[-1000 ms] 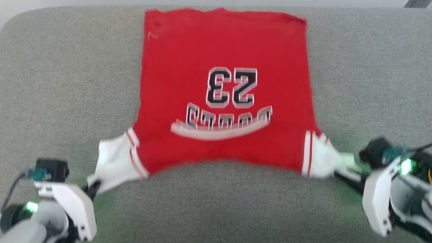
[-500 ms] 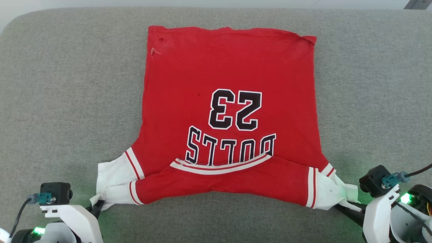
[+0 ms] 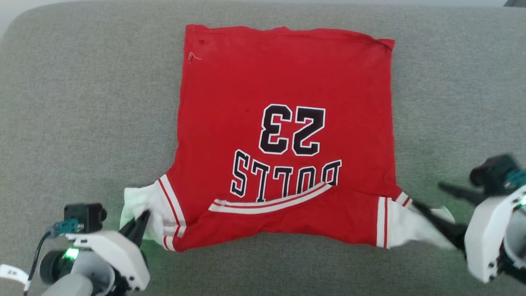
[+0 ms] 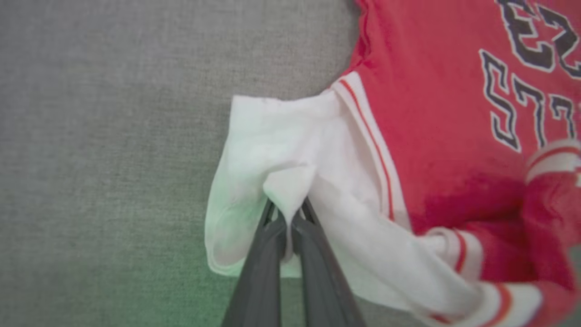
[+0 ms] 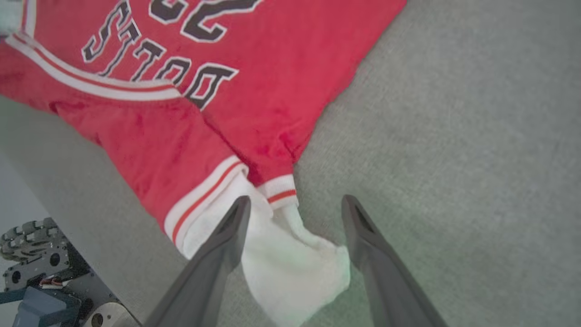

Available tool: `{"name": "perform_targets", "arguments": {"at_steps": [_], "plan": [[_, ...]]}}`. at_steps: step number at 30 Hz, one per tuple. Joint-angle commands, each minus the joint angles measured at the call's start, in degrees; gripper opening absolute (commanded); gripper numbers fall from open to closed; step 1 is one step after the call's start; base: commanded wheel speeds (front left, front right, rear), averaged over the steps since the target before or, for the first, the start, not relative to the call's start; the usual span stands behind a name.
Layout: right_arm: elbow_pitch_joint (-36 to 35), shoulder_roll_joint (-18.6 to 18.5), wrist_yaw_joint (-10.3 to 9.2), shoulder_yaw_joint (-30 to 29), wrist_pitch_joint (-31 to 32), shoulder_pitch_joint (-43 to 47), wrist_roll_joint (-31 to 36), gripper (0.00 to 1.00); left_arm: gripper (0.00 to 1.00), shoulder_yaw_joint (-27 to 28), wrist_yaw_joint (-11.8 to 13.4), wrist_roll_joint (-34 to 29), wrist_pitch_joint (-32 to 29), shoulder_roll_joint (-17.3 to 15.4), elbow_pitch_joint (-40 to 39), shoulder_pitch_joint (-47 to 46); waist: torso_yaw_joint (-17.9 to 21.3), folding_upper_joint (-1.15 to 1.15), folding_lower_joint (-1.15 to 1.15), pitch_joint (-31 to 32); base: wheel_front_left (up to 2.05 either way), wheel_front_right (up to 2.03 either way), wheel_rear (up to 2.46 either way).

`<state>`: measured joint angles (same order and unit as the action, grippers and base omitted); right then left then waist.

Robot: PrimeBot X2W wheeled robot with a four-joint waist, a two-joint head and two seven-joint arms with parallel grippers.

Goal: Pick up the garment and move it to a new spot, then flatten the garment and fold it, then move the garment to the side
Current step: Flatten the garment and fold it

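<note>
Red garment [image 3: 283,102] may skew if you pull now, since your left gripper [image 4: 287,222] pinches its near-left sleeve [image 4: 272,150] while your right gripper [image 5: 295,213] stands spread wide.

Grey woven upholstery [image 3: 74,102] spreads wide — rounded far corner, pale floor [image 5: 18,190] beside.

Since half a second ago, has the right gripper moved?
Yes. Against the garment, the right gripper shifted up the head view; fingers now spread, sleeve end between them.
</note>
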<state>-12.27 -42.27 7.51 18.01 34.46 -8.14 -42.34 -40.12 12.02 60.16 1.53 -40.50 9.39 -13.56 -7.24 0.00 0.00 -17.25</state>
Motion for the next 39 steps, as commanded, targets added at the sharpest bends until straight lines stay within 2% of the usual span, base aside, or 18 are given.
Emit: {"name": "perform_targets", "arguments": {"at_steps": [1, 4, 8, 11, 12, 15, 23, 26, 33, 34, 35, 39], "plan": [[-1.3, 1.2, -0.04, -1.7, 1.0, 0.0, 1.2, 1.00, 0.00, 0.2, -0.2, -0.8, 0.9, 0.4, -0.5, -1.3, -0.4, 0.00, 0.00, -0.3, 0.00, 0.00, 0.00], [-3.7, 4.3, -0.04, -6.5, 3.8, -1.6, 3.6, 1.00, 0.00, -0.1, -0.5, -2.4, 2.2, 1.1, -0.9, -2.7, -1.2, 0.00, 0.00, -0.9, 0.00, 0.00, 0.00], [-2.3, 9.7, -0.04, -11.5, 5.9, -6.7, 8.0, 1.00, 0.00, -0.2, -1.3, -3.3, 3.8, 3.0, -1.3, -5.0, -2.6, 0.00, 0.00, -2.4, 0.00, 0.00, 0.00], [1.8, 13.7, -0.04, -13.9, 6.3, -12.6, 11.2, 1.00, 0.00, -0.9, -1.8, -4.3, 4.6, 4.5, -0.8, -6.6, -4.0, 0.00, 0.00, -3.7, 0.00, 0.00, 0.00], [5.8, 16.4, -0.04, -15.4, 5.9, -17.0, 12.9, 1.00, 0.00, -1.1, -2.0, -4.6, 5.1, 6.0, -0.4, -7.9, -5.1, 0.00, 0.00, -4.8, 0.00, 0.00, 0.00], [13.4, 18.6, -0.04, -16.4, 6.4, -23.3, 15.9, 1.00, 0.00, -1.9, -2.9, -5.6, 5.7, 7.9, 0.6, -9.7, -6.9, 0.00, 0.00, -6.0, 0.00, 0.00, 0.00], [34.1, 19.7, -0.03, -16.7, 10.2, -38.0, 21.1, 1.00, 0.00, -3.6, -5.6, -6.3, 6.6, 12.7, 4.3, -14.0, -11.4, 0.00, 0.00, -8.7, 0.00, 0.00, 0.00], [38.5, 19.8, -0.04, -17.2, 11.4, -41.3, 21.9, 1.00, 0.00, -3.9, -6.2, -6.2, 6.8, 13.6, 5.4, -14.7, -12.6, 0.00, 0.00, -9.3, 0.00, 0.00, 0.00], [53.7, 20.6, -0.04, -16.7, 19.9, -47.7, 24.6, 1.00, 0.00, -4.9, -8.6, -6.3, 7.7, 16.5, 9.3, -17.0, -15.4, 0.00, 0.00, -11.1, 0.00, 0.00, 0.00], [55.9, 20.8, -0.04, -16.3, 21.5, -47.8, 24.7, 0.83, 0.00, -4.8, -9.0, -6.2, 7.8, 16.6, 9.9, -17.1, -15.6, 0.00, 0.00, -11.1, 0.00, 0.00, 0.00], [57.1, 20.7, -0.04, -15.1, 22.6, -47.7, 25.2, 0.00, 0.00, -4.7, -9.0, -6.0, 8.1, 16.9, 10.4, -17.3, -15.7, 0.00, 0.00, -11.2, 0.00, 0.00, 0.00], [58.4, 19.2, -0.09, -13.5, 20.5, -49.1, 26.5, 0.00, 0.00, -4.2, -9.9, -5.3, 9.0, 17.4, 12.6, -17.5, -15.3, 0.00, 0.00, -11.1, 0.00, 0.00, 0.00]]}}
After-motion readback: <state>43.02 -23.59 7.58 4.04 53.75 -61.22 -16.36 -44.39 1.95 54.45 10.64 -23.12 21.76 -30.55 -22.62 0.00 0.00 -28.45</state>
